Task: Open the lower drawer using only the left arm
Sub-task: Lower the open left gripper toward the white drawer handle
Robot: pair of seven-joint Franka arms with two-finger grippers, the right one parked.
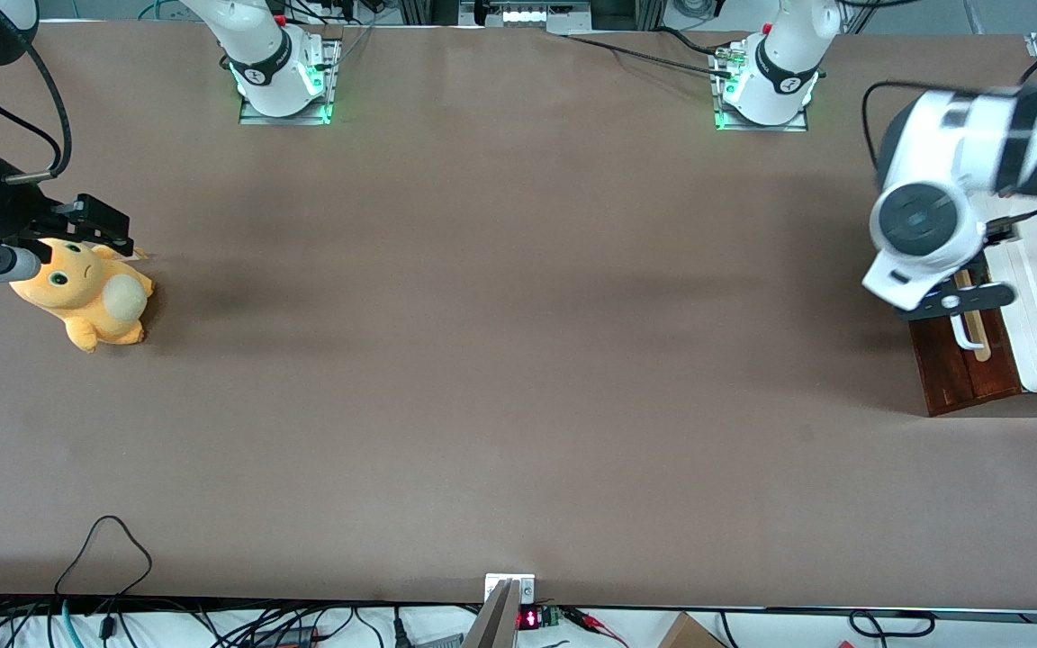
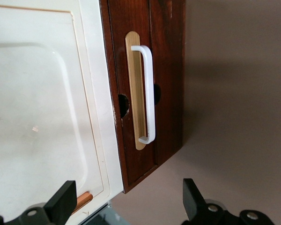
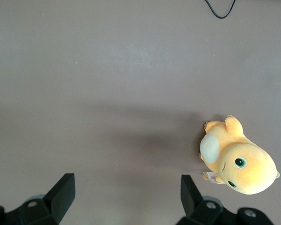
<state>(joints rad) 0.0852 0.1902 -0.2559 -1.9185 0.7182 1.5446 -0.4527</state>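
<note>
Now, going across the front view from one end of the table to the other:

Toy: a soft orange plush toy [image 1: 86,292] lies on the brown table [image 1: 500,360] at the parked arm's end.

Middle of the table: just the brown top.

My arm: my left arm [image 1: 942,193], white with dark grey parts, reaches over the cabinet at my working end.

My gripper: my gripper [image 2: 126,206] hangs above the front of the cabinet, close to the white loop handle [image 2: 147,93] but not touching it.

My fingers: the two black fingers [image 2: 63,204] stand wide apart and hold nothing.

Lower drawer: the lower drawer [image 2: 166,70] has a dark red-brown wooden front. It sits at the cabinet's face, next to the table top. I cannot tell for sure if it is pushed all the way in.

Handle strip: the white handle sits on a pale wood strip [image 2: 136,112] on the dark wood.

Cabinet top: the white cabinet top [image 2: 42,117] lies beside the dark wood, with a small orange-brown slot [image 2: 83,200] near one finger.
</note>
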